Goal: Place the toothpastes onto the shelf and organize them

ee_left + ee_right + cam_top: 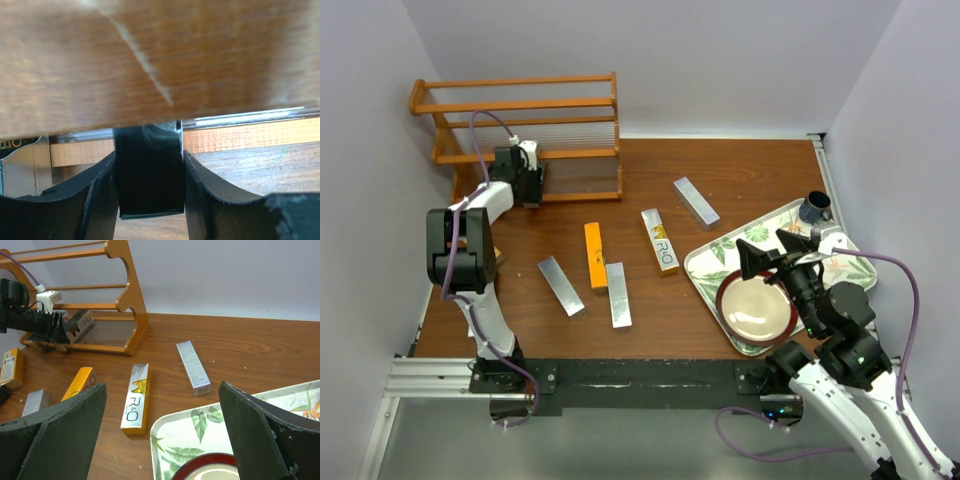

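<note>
- Left gripper point(532, 188): reaches into the lowest tier of the shelf point(520, 103), near that tier's left end. Its fingers point(100, 190) press on the two sides of a black carton point(150, 175).
- Black carton: the left wrist view shows its near end square-on between the fingers. The long axis runs straight away from the claw and passes under a wooden rail. In the right wrist view the carton slants from the fingers deeper into the tier, low down, and one face carries pale lettering.
- Right gripper point(775, 250): the jaws are spread wide with nothing between them. It hangs over the leaf-patterned tray point(705, 262), well apart from every carton.
- Silver carton point(561, 285): flat on the table point(750, 170), with its long axis diagonal, far-left to near-right.
- Orange carton point(594, 256): flat, just right of that silver carton, with its long axis running nearly near-to-far.
- Second silver carton point(618, 294): flat, just beside the near end of the orange carton and almost parallel to it.
- Gold-and-white carton point(660, 241): flat, printed face up, lying between the orange carton and the tray, with its long axis near-to-far at a slight slant.
- Third silver carton point(696, 201): flat and farthest back on the table, with its long axis diagonal, far-left to near-right.
- Tray contents: a red-rimmed bowl point(760, 310) and a dark cup point(815, 207).
</note>
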{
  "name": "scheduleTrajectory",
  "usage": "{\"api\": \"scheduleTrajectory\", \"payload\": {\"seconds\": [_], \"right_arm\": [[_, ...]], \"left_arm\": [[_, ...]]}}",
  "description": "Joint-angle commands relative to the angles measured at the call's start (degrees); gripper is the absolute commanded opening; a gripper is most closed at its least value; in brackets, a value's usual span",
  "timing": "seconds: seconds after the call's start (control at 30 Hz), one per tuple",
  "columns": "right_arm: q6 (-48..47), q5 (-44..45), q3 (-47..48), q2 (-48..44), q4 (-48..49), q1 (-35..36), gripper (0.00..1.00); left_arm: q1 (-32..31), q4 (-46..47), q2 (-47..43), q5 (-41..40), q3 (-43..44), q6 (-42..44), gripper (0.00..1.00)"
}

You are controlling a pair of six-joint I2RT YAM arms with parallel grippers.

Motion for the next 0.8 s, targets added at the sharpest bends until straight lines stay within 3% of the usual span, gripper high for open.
{"api": "scheduleTrajectory", "payload": {"seconds": [0.0,0.33,0.6,0.77], "right_arm": [[0.3,-1.2,1.5,0.9,0.8,0.3,0.99],[0.3,-1.4,1.5,1.1,0.8,0.3,0.98],[0.3,-1.6,1.5,0.4,1.0,0.3,0.99],[0.5,-2.1,1.4,-0.3,1.4,0.3,0.99]], "left_arm": [[0.4,4.0,0.0,0.3,2.5,0.5,0.56],[0.3,3.0,-3.6,0.0,0.8,-1.3,0.78],[0.2,-1.9,-15.3,-3.0,-6.2,-10.2,0.95],[0.2,-6.9,-25.3,-6.2,-10.9,-15.1,1.00]]}}
